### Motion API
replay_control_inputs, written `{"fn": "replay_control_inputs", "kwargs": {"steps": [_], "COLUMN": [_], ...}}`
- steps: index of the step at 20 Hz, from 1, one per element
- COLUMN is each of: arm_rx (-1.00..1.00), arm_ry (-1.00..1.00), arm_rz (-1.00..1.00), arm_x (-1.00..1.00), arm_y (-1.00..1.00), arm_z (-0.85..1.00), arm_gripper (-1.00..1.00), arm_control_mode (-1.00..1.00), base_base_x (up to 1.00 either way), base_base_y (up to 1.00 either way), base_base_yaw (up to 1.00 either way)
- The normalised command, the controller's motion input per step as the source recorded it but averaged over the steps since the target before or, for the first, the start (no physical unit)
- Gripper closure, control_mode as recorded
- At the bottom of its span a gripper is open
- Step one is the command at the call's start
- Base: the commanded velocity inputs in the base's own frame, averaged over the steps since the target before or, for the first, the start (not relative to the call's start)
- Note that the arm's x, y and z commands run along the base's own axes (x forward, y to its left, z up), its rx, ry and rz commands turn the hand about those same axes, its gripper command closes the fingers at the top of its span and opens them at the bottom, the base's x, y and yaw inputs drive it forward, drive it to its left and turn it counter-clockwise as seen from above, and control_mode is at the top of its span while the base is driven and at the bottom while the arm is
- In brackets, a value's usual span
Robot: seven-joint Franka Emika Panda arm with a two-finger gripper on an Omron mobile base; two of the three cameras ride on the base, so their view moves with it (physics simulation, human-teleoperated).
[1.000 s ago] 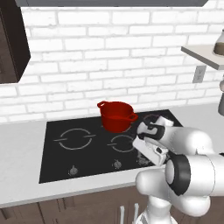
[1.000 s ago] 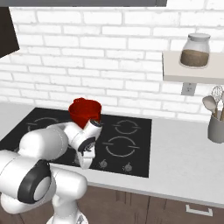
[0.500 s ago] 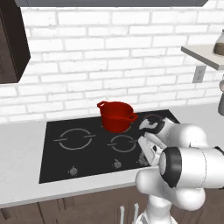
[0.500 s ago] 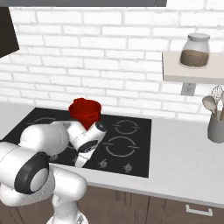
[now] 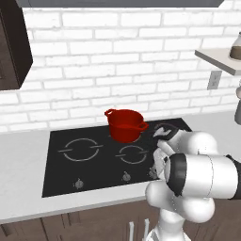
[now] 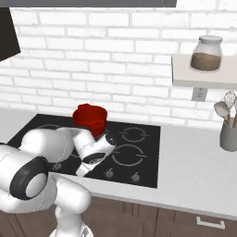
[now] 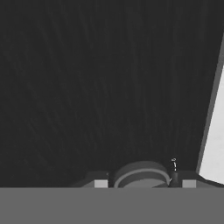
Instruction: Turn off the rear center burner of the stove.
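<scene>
A white brick wall backs a pale counter [image 6: 194, 152] whose middle holds the stove [image 5: 56, 174], its rear center burner [image 5: 124, 141] along the back edge of the glass, hidden under the red pot [image 5: 124, 124]. At the front edge runs the row of silver knobs [image 5: 126, 176], and the gripper [image 7: 141, 183] is down there, a finger pad [image 7: 99, 183] set either side of one round knob [image 7: 141, 174]; they sit close to it, but I cannot tell whether they grip. My worry is that, with the knobs so close together, this may be the wrong one, or the pads could slip off during the twist.
</scene>
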Motion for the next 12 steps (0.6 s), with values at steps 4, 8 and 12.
{"fn": "replay_control_inputs", "kwargs": {"steps": [4, 8, 12], "arm_rx": [0.00, 0.00, 0.00], "arm_ry": [0.23, 0.20, 0.19], "arm_rz": [-0.88, -0.97, -1.00], "arm_x": [0.08, 0.01, 0.00], "arm_y": [0.28, 0.18, 0.11], "arm_z": [0.00, 0.00, 0.00], "arm_gripper": [1.00, 1.00, 1.00], "arm_control_mode": [-1.00, -1.00, -1.00], "base_base_x": [0.00, 0.00, 0.00], "base_base_y": [0.00, 0.00, 0.00], "base_base_yaw": [0.00, 0.00, 0.00]}}
